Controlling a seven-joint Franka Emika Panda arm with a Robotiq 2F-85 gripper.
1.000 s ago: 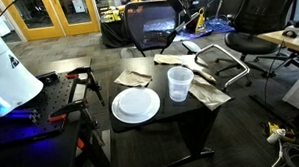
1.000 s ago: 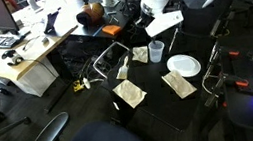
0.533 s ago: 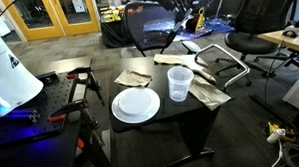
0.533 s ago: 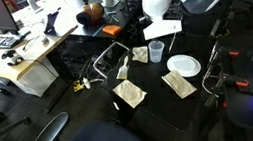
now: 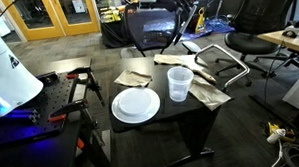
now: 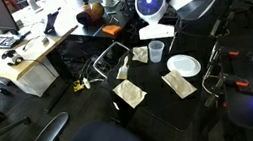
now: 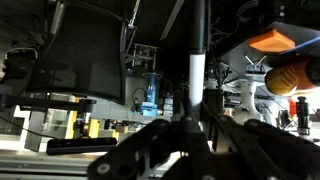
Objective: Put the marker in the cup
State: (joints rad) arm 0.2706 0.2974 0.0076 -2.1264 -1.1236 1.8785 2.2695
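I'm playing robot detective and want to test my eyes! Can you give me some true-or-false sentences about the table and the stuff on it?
1. The plate is round and white. True.
2. The cup lies on its side. False: it stands upright.
3. The cup stands on the plate. False: it stands beside the plate, on the black table.
4. Crumpled napkins lie on the table. True.
5. The marker is inside the cup. False: in the wrist view it sticks out of the end effector, which seems to grip it.
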